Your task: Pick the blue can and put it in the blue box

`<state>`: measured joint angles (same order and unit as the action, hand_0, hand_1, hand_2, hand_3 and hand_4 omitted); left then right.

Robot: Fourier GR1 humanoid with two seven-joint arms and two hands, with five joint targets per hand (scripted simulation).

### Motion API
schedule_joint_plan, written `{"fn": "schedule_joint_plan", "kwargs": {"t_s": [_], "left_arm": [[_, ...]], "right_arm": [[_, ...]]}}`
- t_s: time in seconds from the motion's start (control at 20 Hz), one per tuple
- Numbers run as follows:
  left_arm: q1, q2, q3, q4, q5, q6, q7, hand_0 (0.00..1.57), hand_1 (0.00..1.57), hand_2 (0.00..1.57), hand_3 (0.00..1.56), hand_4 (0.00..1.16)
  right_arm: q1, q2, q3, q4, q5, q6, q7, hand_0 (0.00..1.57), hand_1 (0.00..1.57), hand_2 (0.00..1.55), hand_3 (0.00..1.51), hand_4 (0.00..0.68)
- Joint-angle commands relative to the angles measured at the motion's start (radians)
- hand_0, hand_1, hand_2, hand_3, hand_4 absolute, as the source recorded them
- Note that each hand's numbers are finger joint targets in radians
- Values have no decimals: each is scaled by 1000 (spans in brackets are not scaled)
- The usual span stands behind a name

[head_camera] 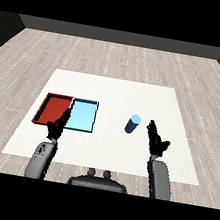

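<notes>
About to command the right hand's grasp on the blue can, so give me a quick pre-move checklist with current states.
1. Blue can upright on the white table: ok.
2. Right hand beside the can, fingers straight, not touching it: ok.
3. Can not yet held: ok, grasp pending.
4. Light blue tray holds nothing: ok.
5. Left hand near the red tray and the blue tray's near edge; whether it blocks the drop: cannot tell.

Matt white table (115, 90); pale wood-plank floor (120, 58).
</notes>
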<state>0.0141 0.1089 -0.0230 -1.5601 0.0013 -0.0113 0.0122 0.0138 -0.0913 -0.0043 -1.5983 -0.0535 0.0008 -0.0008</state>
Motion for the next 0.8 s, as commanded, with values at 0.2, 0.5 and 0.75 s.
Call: {"fn": "schedule_joint_plan", "kwargs": {"t_s": [0.2, 0.5, 0.75], "left_arm": [[17, -37, 21, -1, 5, 17, -20, 0, 0, 0, 0, 0], [1, -89, 37, -48, 31, 14, -336, 0, 0, 0, 0, 0], [42, -96, 35, -3, 31, 2, -418, 0, 0, 0, 0, 0]], "right_arm": [[-157, 5, -24, 214, 54, -28, 39, 0, 0, 0, 0, 0], [-170, 7, -33, 161, -68, 145, -244, 0, 0, 0, 0, 0], [-199, 23, -34, 244, -45, 142, -295, 0, 0, 0, 0, 0]]}}
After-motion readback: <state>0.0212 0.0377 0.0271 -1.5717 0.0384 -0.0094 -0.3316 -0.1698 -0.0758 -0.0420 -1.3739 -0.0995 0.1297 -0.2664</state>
